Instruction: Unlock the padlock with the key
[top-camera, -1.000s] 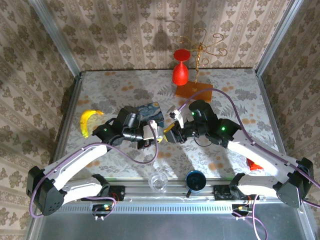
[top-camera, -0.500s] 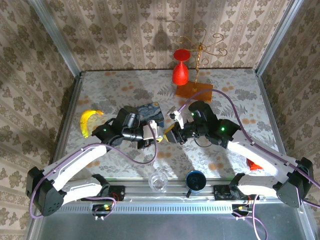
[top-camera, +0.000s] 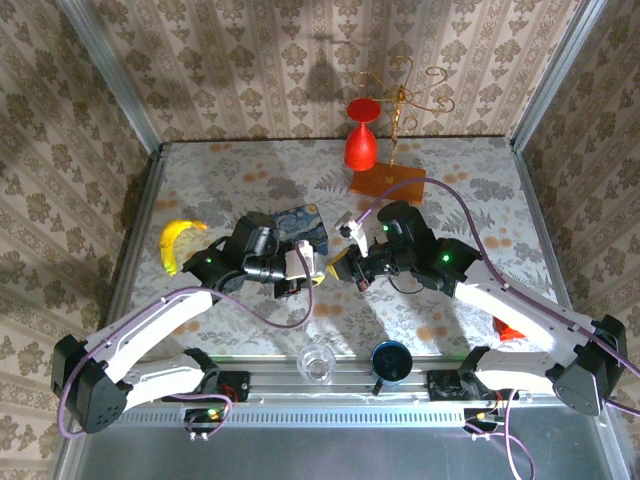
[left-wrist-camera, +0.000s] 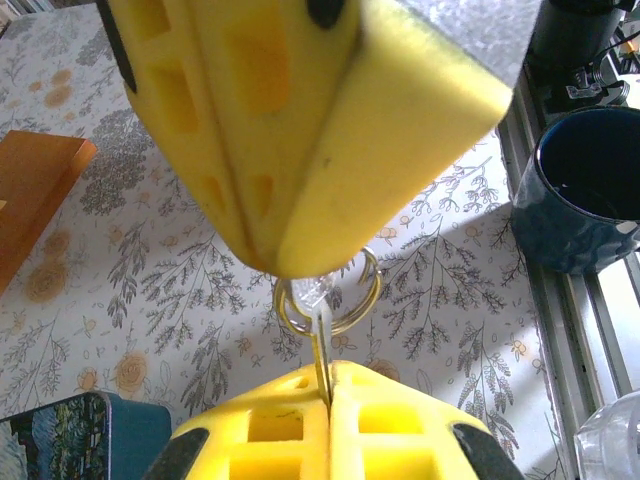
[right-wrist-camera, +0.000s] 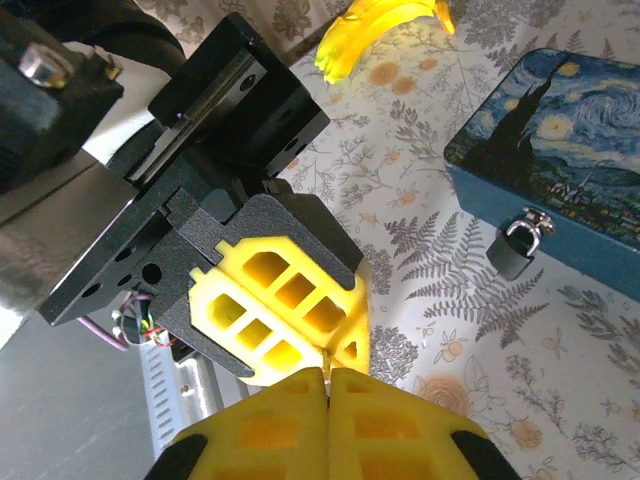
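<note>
I see my left gripper (left-wrist-camera: 328, 385) pinched tight on the blade of the key (left-wrist-camera: 322, 350), and my right gripper (right-wrist-camera: 328, 378) clamped on its head end (the ring (left-wrist-camera: 365, 308) sits between them). The padlock (right-wrist-camera: 515, 245) hangs at the front of the blue tin (right-wrist-camera: 560, 130), apart from both grippers.

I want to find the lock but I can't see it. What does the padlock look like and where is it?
Find the blue tin painted with a swirly night sky, lying on the flowery table. Against its side wall is the padlock. It is tiny, with a dark grey body and a shiny silver loop on top, nothing like the big tin or the yellow banana.
</note>
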